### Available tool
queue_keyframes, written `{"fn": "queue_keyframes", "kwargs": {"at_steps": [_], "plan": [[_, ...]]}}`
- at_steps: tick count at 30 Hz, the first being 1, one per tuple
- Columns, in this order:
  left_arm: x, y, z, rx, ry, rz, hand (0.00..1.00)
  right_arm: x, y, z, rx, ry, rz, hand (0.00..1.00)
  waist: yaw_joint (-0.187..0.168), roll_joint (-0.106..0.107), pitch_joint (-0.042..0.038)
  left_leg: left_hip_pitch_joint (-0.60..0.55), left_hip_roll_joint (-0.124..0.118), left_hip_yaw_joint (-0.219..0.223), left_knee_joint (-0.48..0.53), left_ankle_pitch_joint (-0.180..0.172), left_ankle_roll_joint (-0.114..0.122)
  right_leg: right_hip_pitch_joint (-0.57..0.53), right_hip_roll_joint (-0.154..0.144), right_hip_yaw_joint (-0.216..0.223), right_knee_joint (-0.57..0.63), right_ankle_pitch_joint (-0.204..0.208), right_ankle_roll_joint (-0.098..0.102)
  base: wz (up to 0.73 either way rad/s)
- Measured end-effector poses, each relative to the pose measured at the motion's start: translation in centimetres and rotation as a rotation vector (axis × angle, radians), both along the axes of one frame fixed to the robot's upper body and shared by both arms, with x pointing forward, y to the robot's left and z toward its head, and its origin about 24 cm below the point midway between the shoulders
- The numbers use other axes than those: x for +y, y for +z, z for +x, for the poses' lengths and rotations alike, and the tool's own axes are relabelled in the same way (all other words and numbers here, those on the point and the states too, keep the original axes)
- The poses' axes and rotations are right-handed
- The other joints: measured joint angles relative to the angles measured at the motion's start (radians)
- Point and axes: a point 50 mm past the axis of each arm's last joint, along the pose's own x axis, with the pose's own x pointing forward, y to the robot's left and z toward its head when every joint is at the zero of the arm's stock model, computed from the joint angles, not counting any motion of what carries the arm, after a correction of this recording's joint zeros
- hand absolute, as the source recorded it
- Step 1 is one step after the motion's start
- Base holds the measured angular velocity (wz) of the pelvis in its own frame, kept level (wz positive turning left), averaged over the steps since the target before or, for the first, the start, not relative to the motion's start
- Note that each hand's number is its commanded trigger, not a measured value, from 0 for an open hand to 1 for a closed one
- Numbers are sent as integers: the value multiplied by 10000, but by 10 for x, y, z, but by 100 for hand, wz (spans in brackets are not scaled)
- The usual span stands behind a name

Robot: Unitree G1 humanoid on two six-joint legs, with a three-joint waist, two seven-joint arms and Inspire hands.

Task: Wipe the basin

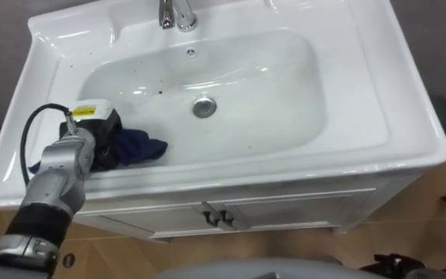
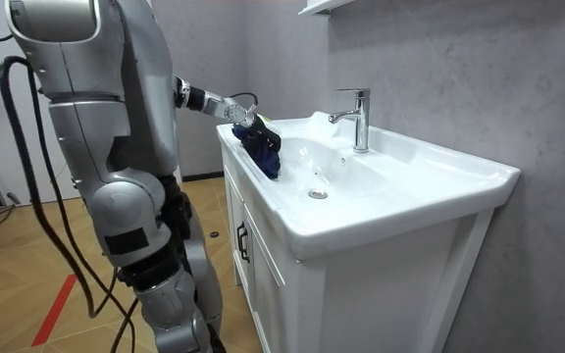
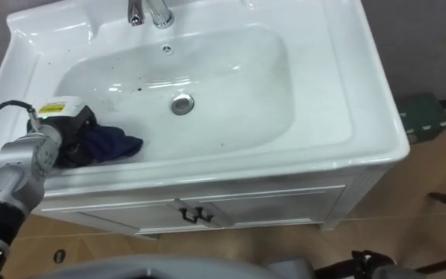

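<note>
- Left robot hand [image 1: 90, 138] is down in the left end of the basin [image 1: 347, 85], about 8 o'clock from the drain [image 1: 204, 107]. Its back faces up and its fingers are curled down into a bunched cloth.
- The cloth [image 1: 142, 147] is dark blue and lies on the bowl's left slope, touching the ceramic. A lobe pokes out of the robot hand toward 3 o'clock. So the tool is gripped and in contact, and I count that part as done.
- There are dark specks [image 1: 159, 93] at roughly 10 o'clock from the drain, apart from the cloth. I read that patch as not wiped yet.
- The bowl floor around the drain is glossy with a few highlights. I can't tell from here whether it has been wiped.
- The faucet [image 1: 176, 14] is at 12 o'clock on the back ledge, and the cloth is nowhere near it.
- The right half of the bowl, from 2 to 4 o'clock, is plain white and well apart from the cloth. I can't confirm any coverage there.
- My call is that we're early in the job. What's left is to sweep from the left slope through the specks at 10 o'clock, across the drain and out to the 3 o'clock wall. The rim is optional.
</note>
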Motion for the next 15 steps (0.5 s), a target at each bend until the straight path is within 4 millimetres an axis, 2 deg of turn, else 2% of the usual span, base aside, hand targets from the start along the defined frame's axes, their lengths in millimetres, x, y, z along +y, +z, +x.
{"fn": "queue_keyframes", "kwargs": {"at_steps": [4, 9, 12, 15], "plan": [[3, 0, -5, -411, 116, -1, 100, -1, 0, 0, -30, -112, -255, 0, 94, -81, 3, 66, 0, 78, 1, -3, -4, 37, -3, 54, -13, -2, -3, -4], [1, 4, -3, -1111, 55, 17, 100, 3, -2, -3, 21, -268, -242, 0, 124, -388, -62, 69, -3, -6, -14, -3, -4, 139, 22, -35, -144, 4, -14, 5], [0, 5, -2, -1640, 393, -520, 100, 8, -4, -1, -118, -461, -292, 0, 296, -544, -54, 57, -7, -96, -5, -3, -4, 134, 29, -25, -136, 12, -25, 2], [-2, 7, 0, -2480, 1068, -1439, 100, 15, -7, -1, -369, -620, -162, 0, 346, -679, -53, -31, -9, -247, 22, -15, -24, 157, 32, -229, -132, 16, -31, 23]]}}
